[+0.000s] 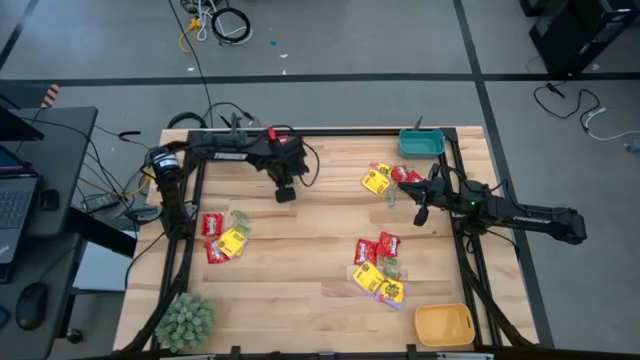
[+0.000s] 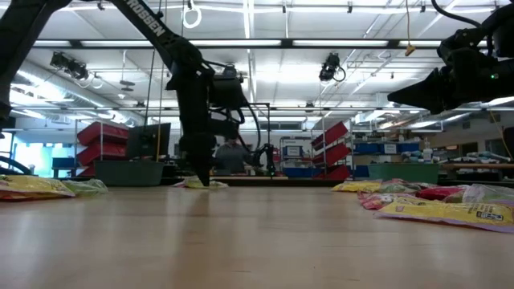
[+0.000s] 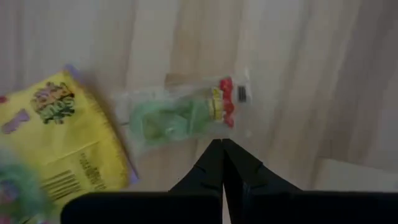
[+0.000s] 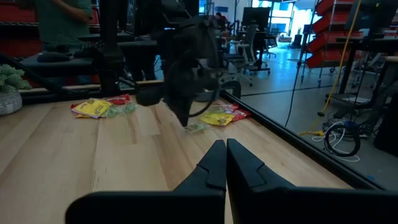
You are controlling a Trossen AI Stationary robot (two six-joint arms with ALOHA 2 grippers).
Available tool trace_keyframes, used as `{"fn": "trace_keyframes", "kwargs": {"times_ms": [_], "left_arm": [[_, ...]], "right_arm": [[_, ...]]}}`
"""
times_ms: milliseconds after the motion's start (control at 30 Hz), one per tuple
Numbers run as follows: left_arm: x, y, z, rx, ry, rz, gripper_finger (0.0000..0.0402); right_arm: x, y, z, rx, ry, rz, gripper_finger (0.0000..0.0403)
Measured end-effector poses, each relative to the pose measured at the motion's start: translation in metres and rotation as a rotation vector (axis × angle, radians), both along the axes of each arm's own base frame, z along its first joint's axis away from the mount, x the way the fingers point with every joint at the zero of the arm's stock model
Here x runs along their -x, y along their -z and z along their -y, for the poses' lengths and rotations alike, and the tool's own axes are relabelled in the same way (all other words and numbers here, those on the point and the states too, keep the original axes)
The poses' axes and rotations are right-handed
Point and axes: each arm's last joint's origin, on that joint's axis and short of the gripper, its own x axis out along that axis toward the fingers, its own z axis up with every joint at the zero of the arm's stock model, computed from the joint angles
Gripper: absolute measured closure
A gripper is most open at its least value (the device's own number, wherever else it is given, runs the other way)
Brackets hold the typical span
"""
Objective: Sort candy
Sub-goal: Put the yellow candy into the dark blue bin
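My left gripper [image 1: 285,194] points down over the table's far middle, fingers shut [image 3: 222,145]. Its tips stand at one long edge of a pale green candy packet [image 3: 180,115] that lies flat on the wood beside a yellow packet [image 3: 62,137]. In the high view the arm covers both packets. The low view shows the tips [image 2: 206,181] down at table level by a packet [image 2: 195,184]. My right gripper [image 1: 421,214] is shut and empty [image 4: 225,148], held level above the table's right side. My left gripper's shut fingertips [image 3: 217,155] come from above, pointing down, at the green packet's edge [image 3: 219,129]. I cannot tell whether they touch the packet or only the table beside it. The packet lies flat on the table.
Mixed red, yellow and green packets lie in piles at the left [image 1: 222,238], far right [image 1: 388,180] and near right [image 1: 378,272]. A teal bin [image 1: 420,143] stands at the far right corner and a yellow-orange bin [image 1: 443,325] at the near right. A fuzzy green plant [image 1: 185,318] stands near left.
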Motion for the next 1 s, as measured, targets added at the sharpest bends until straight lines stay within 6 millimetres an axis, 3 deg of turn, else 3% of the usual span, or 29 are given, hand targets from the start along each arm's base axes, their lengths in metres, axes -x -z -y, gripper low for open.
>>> {"fn": "trace_keyframes", "kwargs": {"times_ms": [133,567,833,1000], "left_arm": [[0.003,-0.001,-0.009,-0.152,-0.060,-0.062,0.0376],[0.022,0.001,-0.040,-0.100,-0.180,-0.038,0.0264],[0.022,0.007,-0.047,-0.053,-0.182,-0.015,0.0261],[0.024,0.009,-0.049,-0.039,-0.187,-0.015,0.0292]], "right_arm": [[0.000,0.000,0.000,0.000,0.000,0.000,0.0403],[0.000,0.000,0.000,0.000,0.000,0.000,0.0403],[0.000,0.000,0.000,0.000,0.000,0.000,0.0403],[0.000,0.000,0.000,0.000,0.000,0.000,0.0403]]}}
